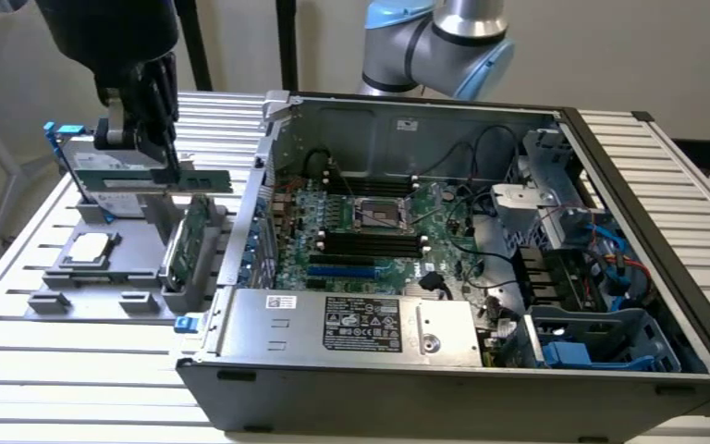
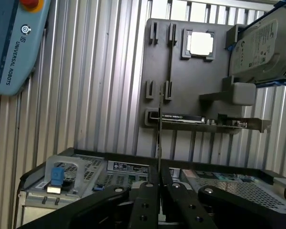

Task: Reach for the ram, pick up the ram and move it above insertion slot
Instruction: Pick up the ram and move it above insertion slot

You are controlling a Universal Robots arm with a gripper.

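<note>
In the wrist view the gripper [image 2: 158, 187] is clamped on the ram [image 2: 159, 129], seen edge-on above the grey holder tray [image 2: 181, 81]. The exterior view shows the ram [image 1: 192, 178] flat-on, lifted over that tray [image 1: 108, 277], beside the hard drive [image 1: 99, 171], expansion card [image 1: 189, 242] and open computer case [image 1: 454, 388].

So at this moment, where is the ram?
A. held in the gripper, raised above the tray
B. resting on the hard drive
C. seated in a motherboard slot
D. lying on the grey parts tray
A: the gripper is shut on the ram, holding it above the grey parts tray, outside the computer case.
</note>
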